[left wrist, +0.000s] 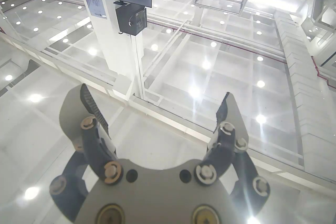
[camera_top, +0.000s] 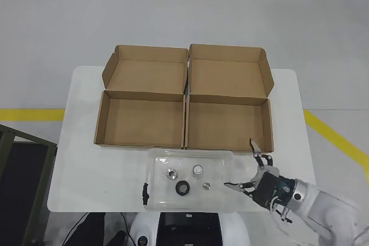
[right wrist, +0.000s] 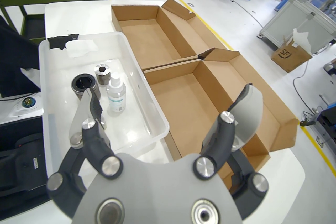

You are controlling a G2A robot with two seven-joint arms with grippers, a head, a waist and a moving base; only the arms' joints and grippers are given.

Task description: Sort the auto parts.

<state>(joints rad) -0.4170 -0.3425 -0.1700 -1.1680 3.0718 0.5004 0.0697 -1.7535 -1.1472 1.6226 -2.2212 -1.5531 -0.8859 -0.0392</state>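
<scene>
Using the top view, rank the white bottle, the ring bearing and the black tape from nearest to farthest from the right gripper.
1. White bottle, middle of the clear bin, nearest the right gripper.
2. Ring bearing, just to the robot side of the bin's middle.
3. Black tape, on the bin's far end.

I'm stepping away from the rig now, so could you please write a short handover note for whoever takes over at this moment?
The left gripper is open and empty, pointed up at the ceiling.
The right gripper is open and empty, beside the clear bin.
In the bin: black-bored bearing, metal bushing, small bottle and a small metal piece.
The left box and right box sit open behind the bin, both empty.
Done: nothing sorted yet.
Left: all four items to pick from the bin and place in the boxes.
</scene>
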